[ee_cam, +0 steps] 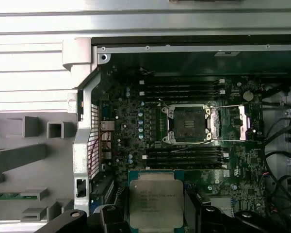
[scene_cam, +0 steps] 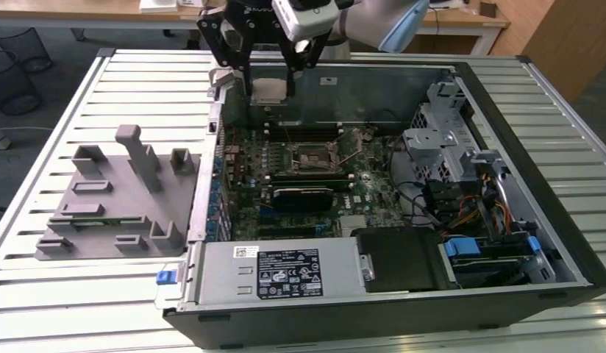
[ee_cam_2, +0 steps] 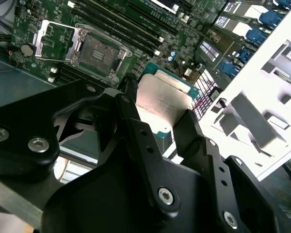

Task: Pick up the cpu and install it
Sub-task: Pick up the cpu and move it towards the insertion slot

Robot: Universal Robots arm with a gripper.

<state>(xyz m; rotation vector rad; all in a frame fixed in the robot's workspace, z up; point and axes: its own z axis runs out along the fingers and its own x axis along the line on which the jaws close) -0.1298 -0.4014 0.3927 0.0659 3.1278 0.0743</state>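
The cpu (scene_cam: 268,88), a flat square chip with a silver-grey top, hangs between the black fingers of my gripper (scene_cam: 268,94), which is shut on it. It is in the air above the motherboard of the open computer case (scene_cam: 538,184). The open cpu socket (scene_cam: 313,158) lies lower, mid-board, with its metal frame and lever raised. In both wrist views the cpu (ee_cam_2: 162,97) (ee_cam: 155,194) sits between the fingers, apart from the socket (ee_cam_2: 97,52) (ee_cam: 189,124).
A grey plastic tray (scene_cam: 107,198) with upright blocks lies on the slatted table on the exterior view's left of the case. Inside the case are a power supply (scene_cam: 273,268), a drive cage (scene_cam: 450,140) with cables, and memory slots (ee_cam: 184,90) beside the socket.
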